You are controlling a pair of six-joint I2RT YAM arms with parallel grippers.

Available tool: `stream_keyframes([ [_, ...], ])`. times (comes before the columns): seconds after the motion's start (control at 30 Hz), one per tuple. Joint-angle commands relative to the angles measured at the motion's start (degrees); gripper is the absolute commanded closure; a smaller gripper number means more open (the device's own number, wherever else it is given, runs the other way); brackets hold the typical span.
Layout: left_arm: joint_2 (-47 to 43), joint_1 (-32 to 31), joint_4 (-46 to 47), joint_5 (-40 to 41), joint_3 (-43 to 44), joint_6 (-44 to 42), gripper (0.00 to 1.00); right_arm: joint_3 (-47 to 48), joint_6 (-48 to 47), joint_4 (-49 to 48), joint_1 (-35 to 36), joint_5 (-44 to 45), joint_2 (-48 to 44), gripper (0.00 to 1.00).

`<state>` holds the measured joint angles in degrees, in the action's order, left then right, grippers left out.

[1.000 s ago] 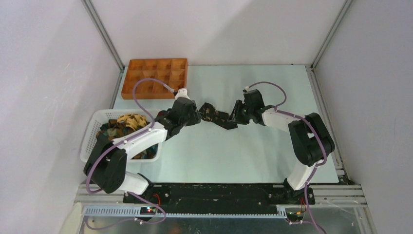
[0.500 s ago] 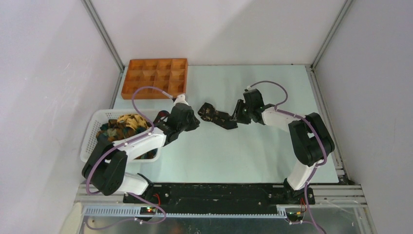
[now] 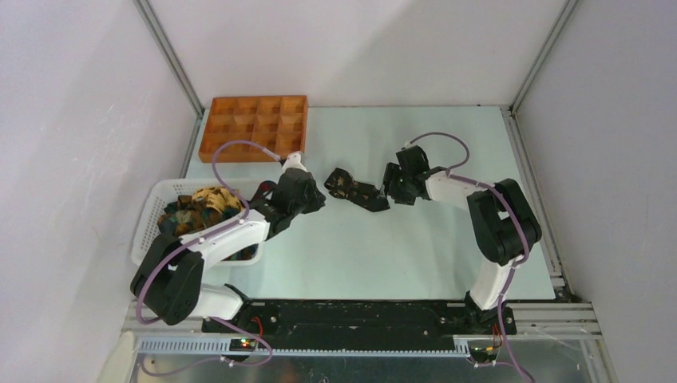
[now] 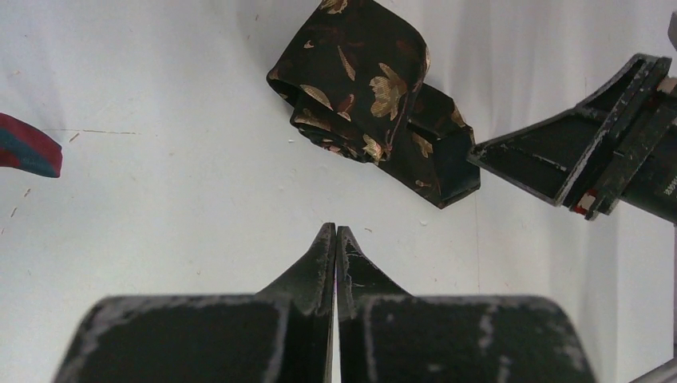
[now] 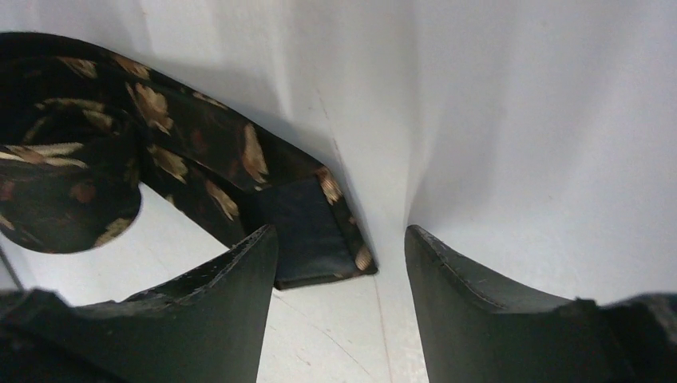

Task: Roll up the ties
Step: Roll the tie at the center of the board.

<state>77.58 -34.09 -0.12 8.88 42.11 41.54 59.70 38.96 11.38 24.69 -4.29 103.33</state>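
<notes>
Since one second ago my left arm drew back from the tie (image 3: pixel 357 190) toward the basket (image 3: pixel 146 231), and its jaws closed on nothing, while the right jaws opened wider beside the other end. At this moment the left gripper (image 4: pixel 335 233) was fully closed and empty, with a strip of bare table between its tips and the rolled end (image 4: pixel 351 80) of the tie. The right gripper (image 5: pixel 342 235) stood wide, also holding nothing; the flat dark tail (image 5: pixel 311 231) of the tie lay on the table just under and ahead of the gap, closer to the finger (image 5: pixel 231 295) seen on the left of the wrist view. The tie lay in the middle of the table, between the two grippers. In the top view its long axis ran from the rolled end at far left to the tail at near right, so it pointed almost from one gripper to the other. The right arm was clearly the nearer one. I judged that the next move depended on this line: rolling must go along the axis, toward the tail. More ties (image 3: pixel 199 209) waited in the basket.
</notes>
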Motion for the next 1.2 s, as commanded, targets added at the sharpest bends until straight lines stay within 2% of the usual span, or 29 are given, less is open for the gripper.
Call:
stream_keyframes([
  [0.0, -2.34, 0.34, 0.47, 1.81, 0.80, -1.06, 1.00, 3.70, -1.42, 0.88, 0.95, 1.15, 3.54, 0.38],
  [0.17, -2.50, 0.41, -1.31, 2.14, 0.71, -1.44, 1.00, 4.45, -2.56, 4.33, 1.99, 4.21, 4.43, 0.52],
  [0.23, -2.51, 0.50, -1.43, 2.00, 0.70, -1.54, 1.00, 4.64, -3.07, 5.61, 2.41, 6.48, 4.73, 0.55],
  [0.5, -2.27, 0.89, -1.39, 1.80, 0.44, -1.89, 1.00, 5.37, -4.24, 7.58, 5.30, 8.12, 6.38, 0.58],
  [0.67, -2.21, 1.35, -1.52, 1.60, 0.31, -2.14, 1.00, 6.10, -4.05, 8.60, 5.54, 8.42, 8.07, 0.75],
  [0.83, -2.11, 1.84, -1.41, 1.13, 0.00, -2.32, 1.00, 6.04, -3.69, 10.05, 5.54, 9.78, 8.14, 0.85],
  [0.97, -1.85, 2.15, -1.24, 0.81, -0.05, -2.42, 1.00, 5.83, -3.63, 11.74, 5.51, 11.28, 7.74, 0.99],
  [1.17, -0.75, 2.27, -0.65, -0.38, 0.11, -2.67, 1.00, 2.68, -3.28, 12.47, 5.42, 12.63, 4.75, 1.00],
])
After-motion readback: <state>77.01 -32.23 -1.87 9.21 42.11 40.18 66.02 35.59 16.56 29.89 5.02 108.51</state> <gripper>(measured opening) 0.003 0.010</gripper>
